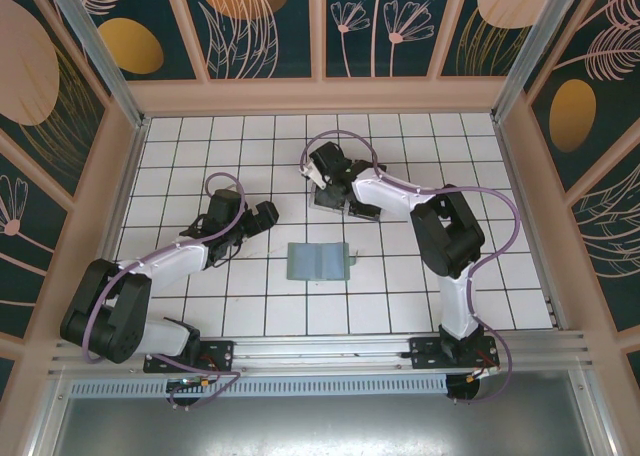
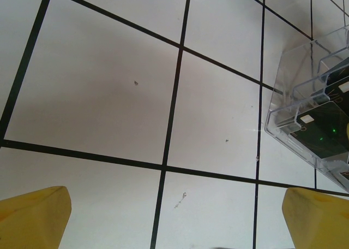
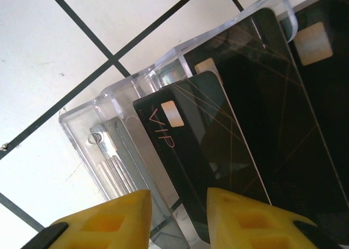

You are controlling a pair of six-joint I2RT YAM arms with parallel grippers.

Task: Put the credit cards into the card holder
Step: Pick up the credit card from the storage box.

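Top camera: places right gripper (image 1: 322,172) over clear rack (image 1: 338,200), left gripper (image 1: 264,216) well apart to its left, card holder (image 1: 318,261) flat on the tiles between the two and nearer the arm bases. Jaw gap of the right unreadable from up there.
Right wrist: resolves it. Fingers (image 3: 109,221) narrow, set about the lower edge of the front card (image 3: 202,150), marked VIP, upright in the rack; further credit cards (image 3: 267,96) behind. Cannot tell whether actually pinched.
Left wrist: gives jaws spread wide above bare tile, rack up and right of the fingers.
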